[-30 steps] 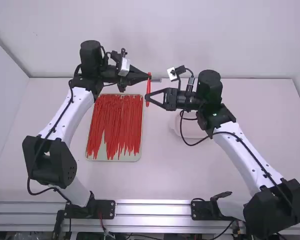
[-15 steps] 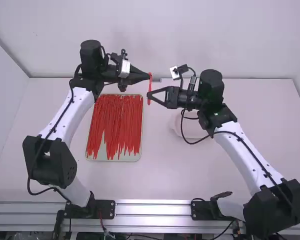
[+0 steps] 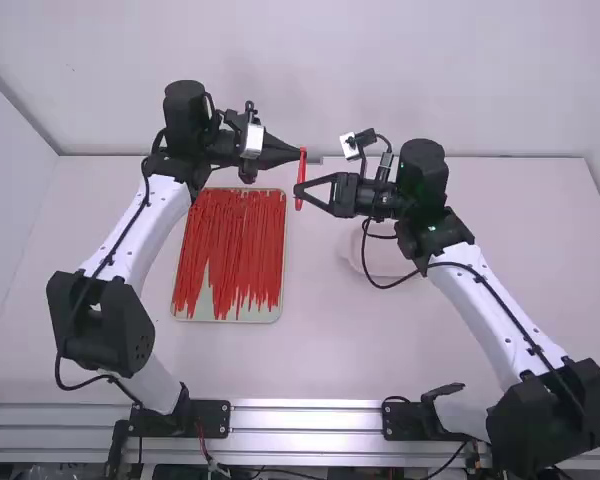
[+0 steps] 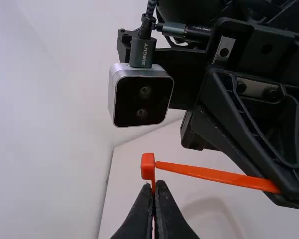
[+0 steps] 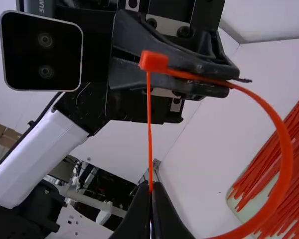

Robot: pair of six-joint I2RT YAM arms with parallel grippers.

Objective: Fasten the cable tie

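- We find the cable tie (image 3: 299, 182) held in the air above the tabletop (image 3: 380, 330), between the two arms and beyond the far right corner of the tray (image 3: 226, 320).
- The left pincer (image 3: 299, 153) reaches in from the left. In the left wrist view its fingers are clenched on the cable tie (image 4: 209, 175) just beside the square head, with no gap between the tips of the left pincer (image 4: 153, 185).
- The right pincer (image 3: 298, 196) reaches in from the right, slightly lower than the left one. In the right wrist view the right pincer (image 5: 149, 186) is clenched on a straight stretch of the strap, which runs from its tips up to the head.
- In that same view we see a second stretch of the cable tie (image 5: 284, 144) leave the head, pass along the left pincer (image 5: 189, 74) and sweep round in a wide curve.
- We cannot tell whether the tail has passed through the head.
- In the left wrist view the strap runs from the head straight across to the right pincer (image 4: 276, 189).
- The tray lies flat on the tabletop in front of the left arm and carries a dense layer of spare ties (image 3: 230, 250), all red and laid roughly parallel, lengthwise along the tray.
- The held tie touches neither the tray nor the spare ties.
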